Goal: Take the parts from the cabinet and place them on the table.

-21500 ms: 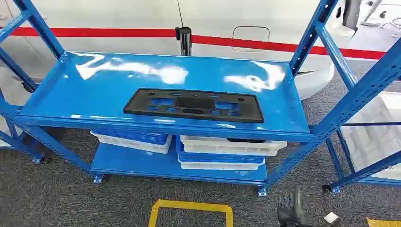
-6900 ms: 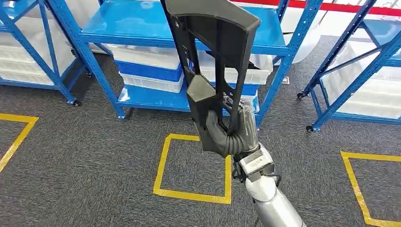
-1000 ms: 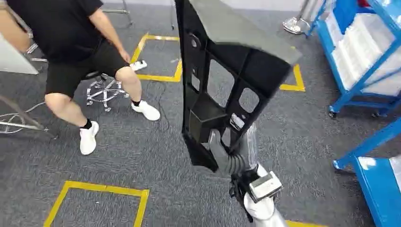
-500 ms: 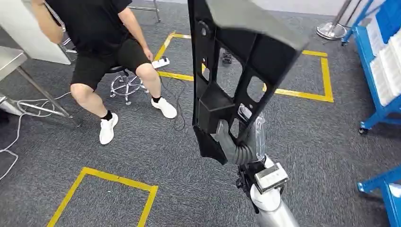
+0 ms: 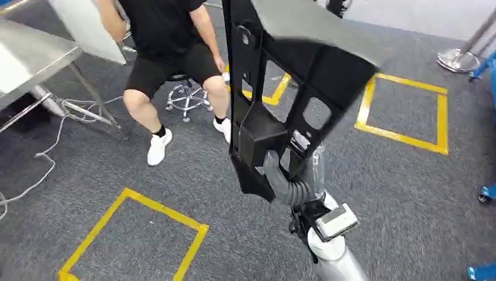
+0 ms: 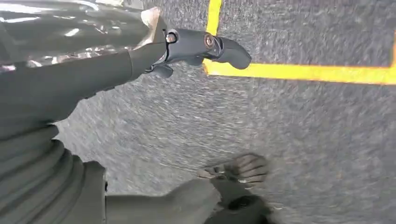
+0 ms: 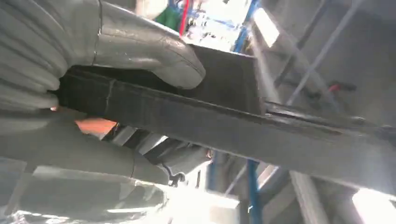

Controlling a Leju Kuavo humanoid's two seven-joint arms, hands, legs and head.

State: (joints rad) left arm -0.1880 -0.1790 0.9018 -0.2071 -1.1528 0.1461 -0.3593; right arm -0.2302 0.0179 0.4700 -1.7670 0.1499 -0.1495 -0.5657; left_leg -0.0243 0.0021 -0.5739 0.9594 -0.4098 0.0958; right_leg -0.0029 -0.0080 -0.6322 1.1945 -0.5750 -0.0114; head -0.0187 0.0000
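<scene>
Since the picture half a second back, the whole scene is sliding across the head view as the camera turns: the seated person (image 5: 166, 52) is now sitting higher and nearer the middle, and a shiny metal surface (image 5: 29, 58) is coming in at the far left. Relative to the black plastic panel (image 5: 281, 88), the person is sitting on a wheeled stool (image 5: 186, 96) to the left and farther away, white shoes on the grey carpet (image 5: 146, 175). That panel is standing upright in front of the camera, and the right hand (image 5: 286, 178) is gripping it by its lower end, grey thumb and fingers wrapping through an opening; in the right wrist view the right hand (image 7: 93, 60) is clamping the panel's edge (image 7: 224, 126). The left hand (image 6: 187, 46) is holding nothing, fingers apart, hanging over the carpet beside a yellow floor line (image 6: 299, 72). Yellow taped squares (image 5: 403, 111) are lying on the carpet to the right of the panel and below it.
</scene>
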